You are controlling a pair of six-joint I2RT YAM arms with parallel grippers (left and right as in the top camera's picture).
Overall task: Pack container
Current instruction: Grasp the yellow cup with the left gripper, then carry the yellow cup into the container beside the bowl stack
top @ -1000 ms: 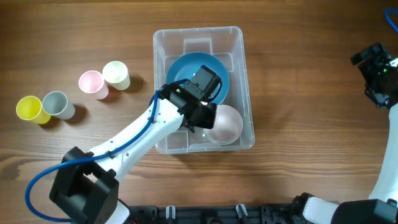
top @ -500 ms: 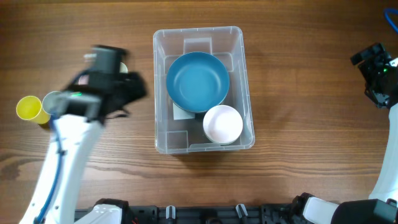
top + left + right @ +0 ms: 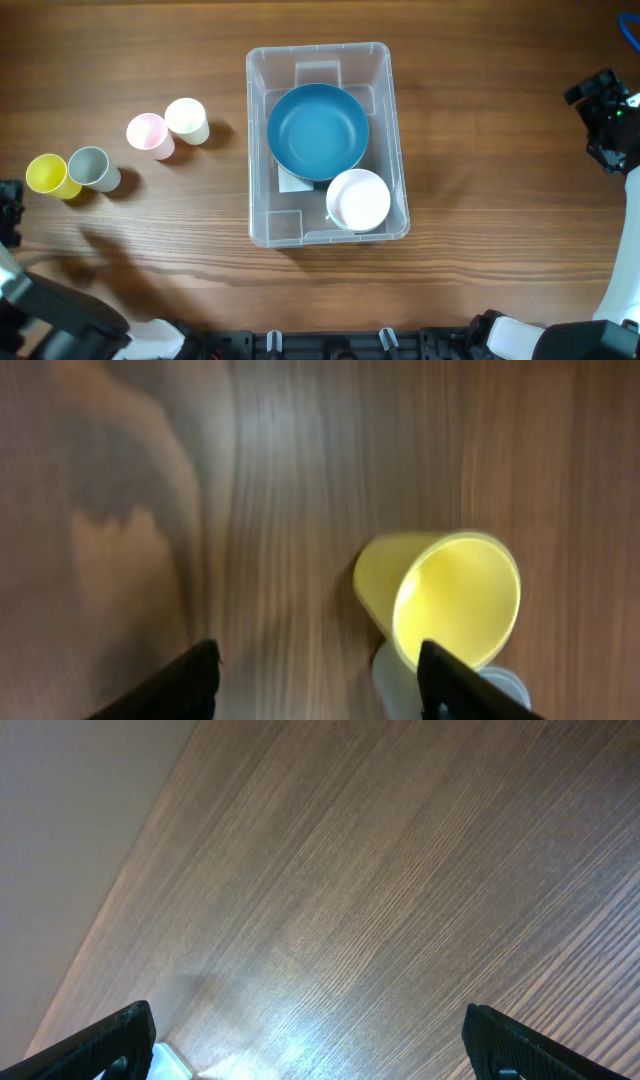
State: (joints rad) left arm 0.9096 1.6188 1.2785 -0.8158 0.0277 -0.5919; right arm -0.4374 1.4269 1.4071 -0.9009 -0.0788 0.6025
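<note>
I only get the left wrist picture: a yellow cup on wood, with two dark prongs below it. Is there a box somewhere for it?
Observer: Yes. The overhead view shows a clear container near the middle of the table, well apart from the yellow cup.
Visitor: Is anything in it?
Observer: A blue bowl and a smaller white bowl.
Visitor: Are there more cups out?
Observer: A pink cup and a cream cup stand side by side between the yellow cup and the container.
</note>
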